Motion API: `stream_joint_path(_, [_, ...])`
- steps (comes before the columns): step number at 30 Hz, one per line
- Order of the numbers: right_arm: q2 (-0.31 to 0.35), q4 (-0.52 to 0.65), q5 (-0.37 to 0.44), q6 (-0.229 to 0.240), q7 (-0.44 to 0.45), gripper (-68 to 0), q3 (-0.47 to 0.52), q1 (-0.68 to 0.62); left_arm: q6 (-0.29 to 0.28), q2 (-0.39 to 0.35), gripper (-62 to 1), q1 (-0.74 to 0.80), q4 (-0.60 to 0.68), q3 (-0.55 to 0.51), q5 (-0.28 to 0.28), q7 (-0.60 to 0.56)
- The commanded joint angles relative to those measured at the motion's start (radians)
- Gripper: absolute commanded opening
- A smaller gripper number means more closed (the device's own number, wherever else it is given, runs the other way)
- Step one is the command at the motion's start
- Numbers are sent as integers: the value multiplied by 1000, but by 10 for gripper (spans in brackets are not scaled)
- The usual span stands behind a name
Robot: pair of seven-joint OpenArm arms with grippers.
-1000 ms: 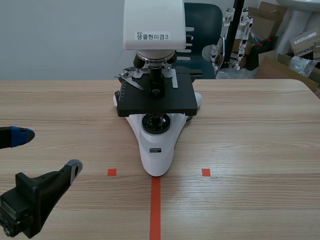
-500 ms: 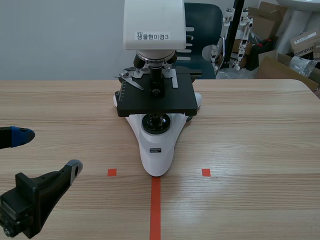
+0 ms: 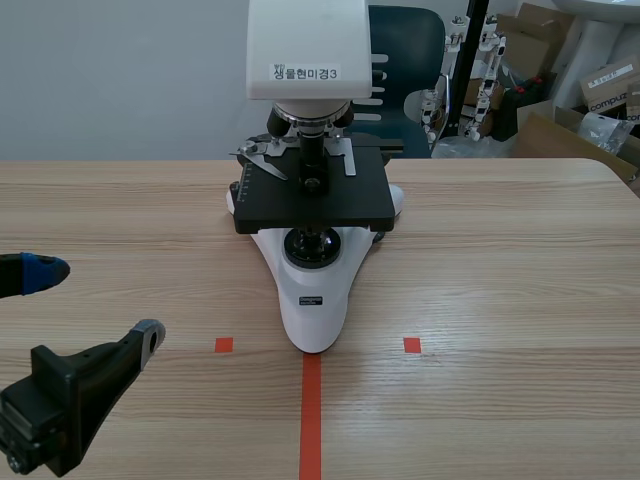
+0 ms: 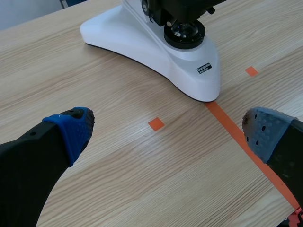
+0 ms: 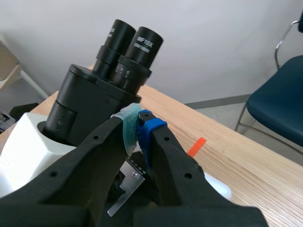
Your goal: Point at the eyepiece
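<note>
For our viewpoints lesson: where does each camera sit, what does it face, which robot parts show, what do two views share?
Scene view: between the arms, facing the black-and-white microscope across the wooden table; open left gripper.
Left wrist view: on the left arm, down at its white base; same gripper.
Right wrist view: raised, facing black twin eyepieces; shut right gripper.
First two share that base.

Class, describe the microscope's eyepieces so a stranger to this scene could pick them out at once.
Find the white microscope on the wooden table. On top of its white head sits a black housing, just ahead of the shut right tool. The eyepieces are the two black tubes slanting up from it side by side, alone in bearing white lettering near their rims.
</note>
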Motion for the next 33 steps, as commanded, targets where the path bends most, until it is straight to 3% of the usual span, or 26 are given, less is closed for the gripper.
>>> stream_joint_path(1, [-6,1,5,2,13,-663,11,31,2,0,14,-3,12,-4,-6,-13])
stream_joint_path(7, [-34,1,5,6,16,-668,11,46,2,0,14,-3,12,-4,-6,-13])
stream_joint_path(33, [-35,1,5,5,15,-668,11,56,2,0,14,-3,12,-4,-6,-13])
